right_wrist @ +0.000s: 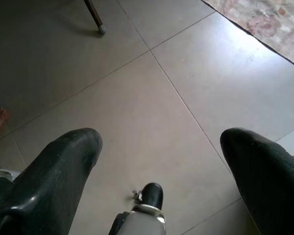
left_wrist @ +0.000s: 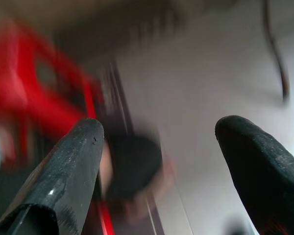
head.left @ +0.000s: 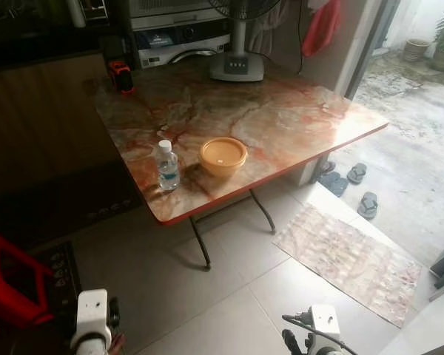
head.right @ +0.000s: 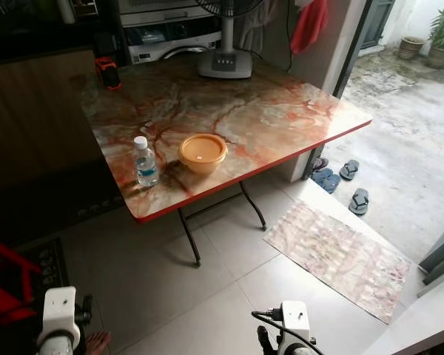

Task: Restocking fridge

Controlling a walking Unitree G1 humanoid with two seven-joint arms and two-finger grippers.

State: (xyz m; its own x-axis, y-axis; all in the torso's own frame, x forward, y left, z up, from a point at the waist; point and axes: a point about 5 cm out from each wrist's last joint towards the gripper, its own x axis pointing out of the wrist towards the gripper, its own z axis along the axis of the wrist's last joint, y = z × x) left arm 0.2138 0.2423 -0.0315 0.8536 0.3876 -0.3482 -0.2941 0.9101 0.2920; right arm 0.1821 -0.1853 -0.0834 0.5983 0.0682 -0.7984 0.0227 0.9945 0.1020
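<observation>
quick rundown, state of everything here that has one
clear plastic water bottle with white cap: upright, capped, on the marble-pattern folding table
round orange lidded container: lid on, beside the bottle
white pedestal fan: standing at the table's far edge
left end effector: open, empty, low over the floor
right end effector: open, empty, over the floor tiles

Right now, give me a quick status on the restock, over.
Left gripper and right gripper open, hanging low over floor. Water bottle and orange bowl untouched on table. Nothing between.
</observation>
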